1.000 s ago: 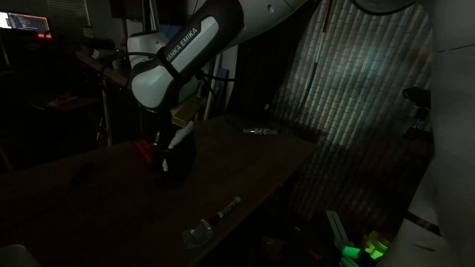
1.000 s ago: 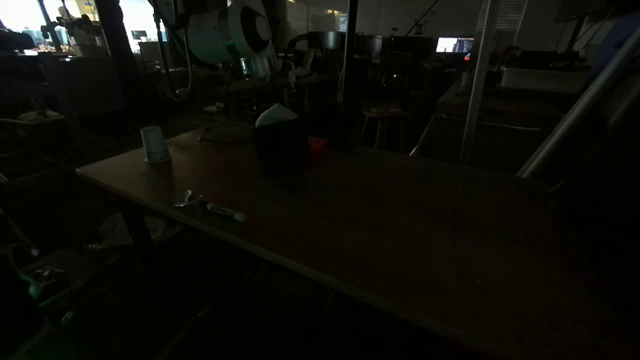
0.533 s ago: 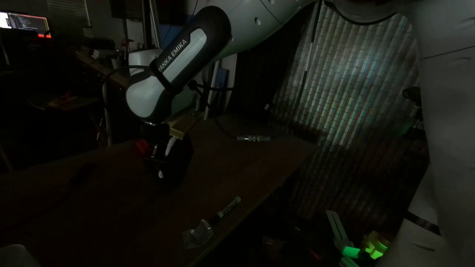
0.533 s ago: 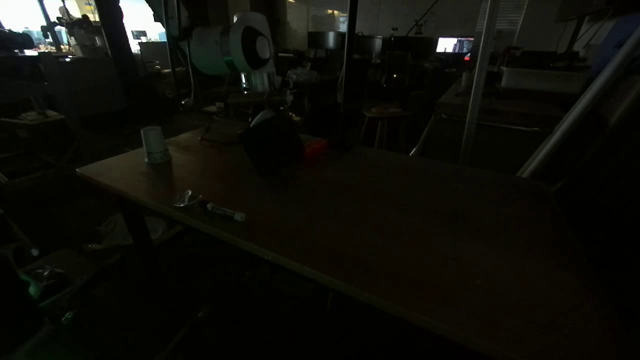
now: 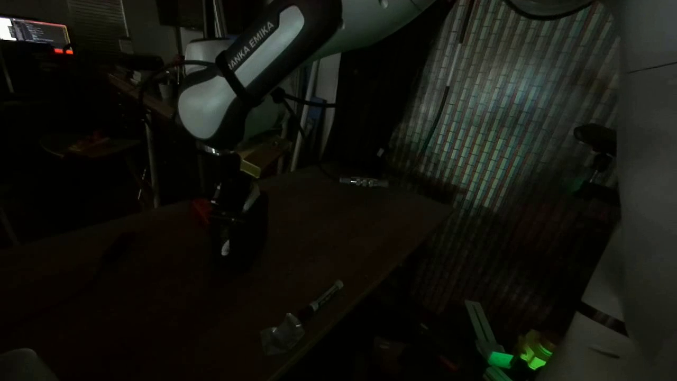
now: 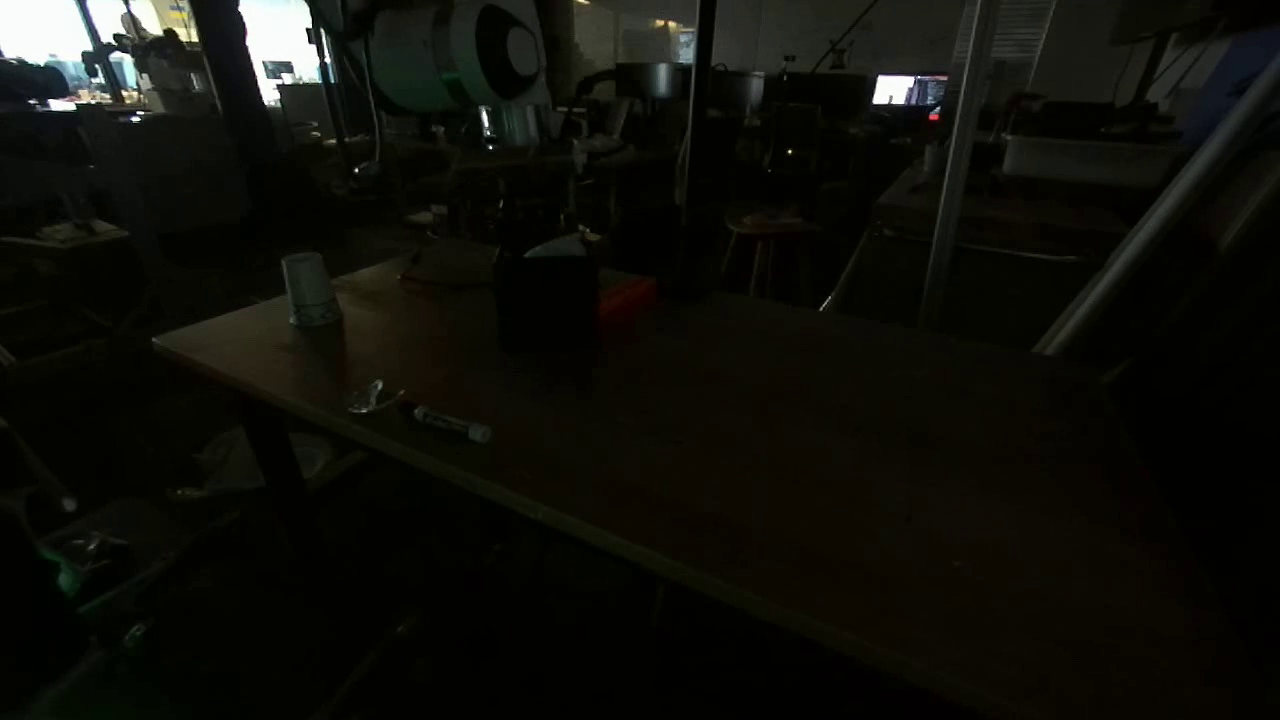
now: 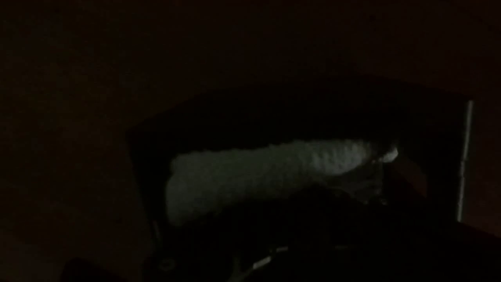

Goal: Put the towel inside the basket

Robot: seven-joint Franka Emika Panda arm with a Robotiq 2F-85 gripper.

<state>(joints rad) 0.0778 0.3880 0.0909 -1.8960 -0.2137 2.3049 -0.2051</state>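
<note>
The arm [image 5: 277, 50] slants down to its wrist [image 5: 206, 114], tool [image 5: 226, 219] pointing downward, its state too dark to read.

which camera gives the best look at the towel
The wrist view. It looks from above on the towel, a broad pale strip whose rough texture shows, though its lower edge is lost in darkness. Both exterior views show only small pale parts of it, the rest hidden by the dark basket or lost in shadow.
</note>
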